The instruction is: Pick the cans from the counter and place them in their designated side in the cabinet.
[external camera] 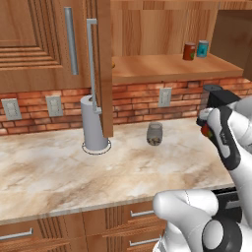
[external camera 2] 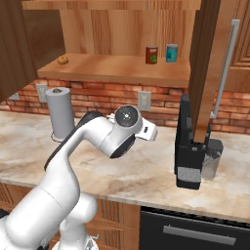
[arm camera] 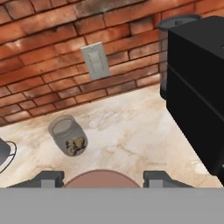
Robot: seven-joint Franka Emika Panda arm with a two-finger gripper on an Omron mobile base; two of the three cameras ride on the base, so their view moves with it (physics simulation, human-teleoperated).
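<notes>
My gripper is shut on a red can; the can's round top sits between the two fingertips. In the left base view the gripper hangs above the right part of the counter, and a bit of the can's red and green side shows under the hand. A second red can stands upright on the open cabinet's shelf, next to a teal can. From the right base view this can stands left of the teal can.
A glass jar stands on the counter below the shelf, and shows in the hand view. A paper towel roll is at the left. A black coffee machine stands at the right under an open cabinet door. A small orange item lies on the shelf's left end.
</notes>
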